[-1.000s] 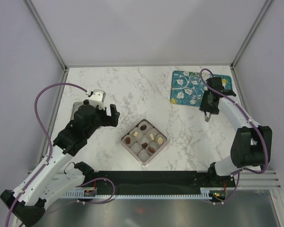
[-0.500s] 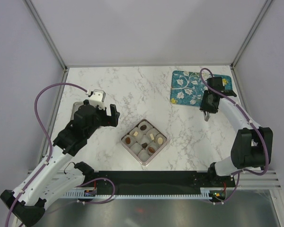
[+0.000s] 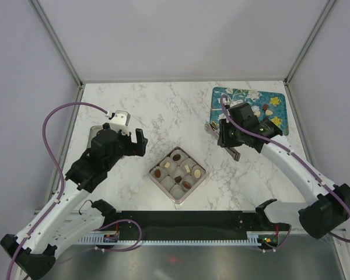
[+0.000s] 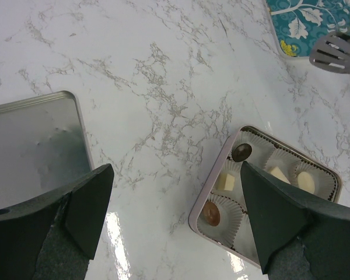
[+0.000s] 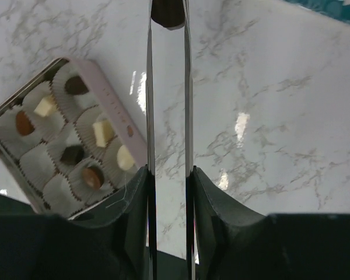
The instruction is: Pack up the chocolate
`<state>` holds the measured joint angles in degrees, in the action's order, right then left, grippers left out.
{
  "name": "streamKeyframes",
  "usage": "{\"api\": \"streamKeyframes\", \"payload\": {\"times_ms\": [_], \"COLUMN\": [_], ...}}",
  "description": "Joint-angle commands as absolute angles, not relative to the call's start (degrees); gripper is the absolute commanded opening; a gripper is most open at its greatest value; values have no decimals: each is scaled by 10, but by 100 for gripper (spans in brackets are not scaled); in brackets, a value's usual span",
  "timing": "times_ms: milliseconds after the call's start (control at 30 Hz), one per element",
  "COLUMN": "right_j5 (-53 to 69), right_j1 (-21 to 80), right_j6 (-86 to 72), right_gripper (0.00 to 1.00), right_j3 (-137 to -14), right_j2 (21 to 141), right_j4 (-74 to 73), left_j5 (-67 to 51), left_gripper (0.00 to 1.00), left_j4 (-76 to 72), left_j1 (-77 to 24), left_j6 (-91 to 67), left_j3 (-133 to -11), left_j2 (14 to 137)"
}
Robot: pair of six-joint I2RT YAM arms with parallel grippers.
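Chocolate is mostly packed. Left claw hangs spread and empty by the lid; the box on the table holds seven pieces, two cups bare; right claw pinches a dark piece with tongs between box and mat, where a few more seem left.

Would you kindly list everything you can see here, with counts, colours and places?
table: one, white marble, under everything.
box: one, pinkish rim, table centre.
paper cups: nine, pale, in box; two empty.
chocolates in box: seven, brown, dark and cream, one per cup.
held chocolate: one, dark brown, between tong tips.
mat: one, teal with flowers, far right corner.
metal tin: one, silver, table's left edge.
left fingers: two, black, open, left of box.
right fingers: two, shut on metal tongs, right of box.
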<state>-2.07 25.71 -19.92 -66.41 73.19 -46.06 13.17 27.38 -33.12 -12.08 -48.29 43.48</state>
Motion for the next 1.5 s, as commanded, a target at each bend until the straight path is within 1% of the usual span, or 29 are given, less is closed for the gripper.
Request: {"api": "streamKeyframes", "payload": {"times_ms": [0,67,133,300,400,600,800,1100,1467], "right_j5": [31,34,30,7,4,-12,-23,-33,-37], "right_j1": [332,372,437,564,611,670,681,682,681], "right_j6": [-212,-223,-244,-283,-304,-330,-337,-335,-332], "right_gripper": [33,34,34,33,34,34,36,45,50], "right_j3": [-650,-642,-636,-635,-633,-630,-622,-628,-656], "right_j2": [682,671,670,686,703,732,744,751,741], "right_j4": [-477,-476,-475,-461,-456,-439,-436,-436,-439], "left_j5": [137,142,148,158,159,160,157,157,156], "left_gripper": [97,97,97,97,97,97,97,97,97], "left_j4": [263,264,264,265,265,265,265,265,265], "left_j1": [-331,-331,-331,-331,-331,-331,-331,-331,-331], "left_j6": [-125,-125,-124,-124,-124,-124,-124,-123,-124], "left_j3": [-493,-493,-493,-492,-491,-491,-492,-492,-492], "left_j2": [433,432,432,432,432,433,434,433,432]}}
